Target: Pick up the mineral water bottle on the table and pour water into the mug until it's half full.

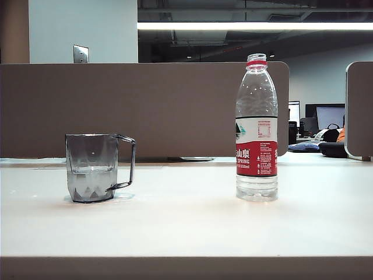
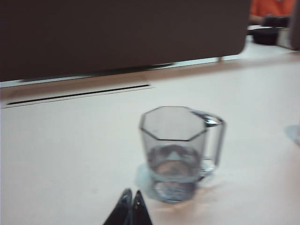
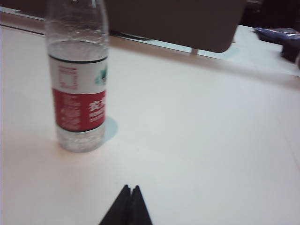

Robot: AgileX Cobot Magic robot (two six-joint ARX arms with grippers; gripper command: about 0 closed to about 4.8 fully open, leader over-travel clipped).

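Observation:
The mineral water bottle [image 1: 256, 131] stands upright on the right of the white table [image 1: 186, 227], uncapped, with water up to about the top of its label. The smoky-grey mug [image 1: 93, 169] stands on the left, handle to the right, with water [image 1: 92, 172] in its lower part. Neither gripper appears in the exterior view. My left gripper [image 2: 131, 193] is shut and empty, a short way in front of the mug [image 2: 180, 152]. My right gripper [image 3: 130, 188] is shut and empty, some distance from the bottle [image 3: 78, 79], which stands off to one side of it.
A brown partition [image 1: 145, 108] runs along the back of the table, with a second panel [image 1: 358, 111] at the far right. Dark bags and monitors [image 1: 326, 131] lie beyond the gap. The table's darker front edge [image 1: 186, 267] is nearest the camera.

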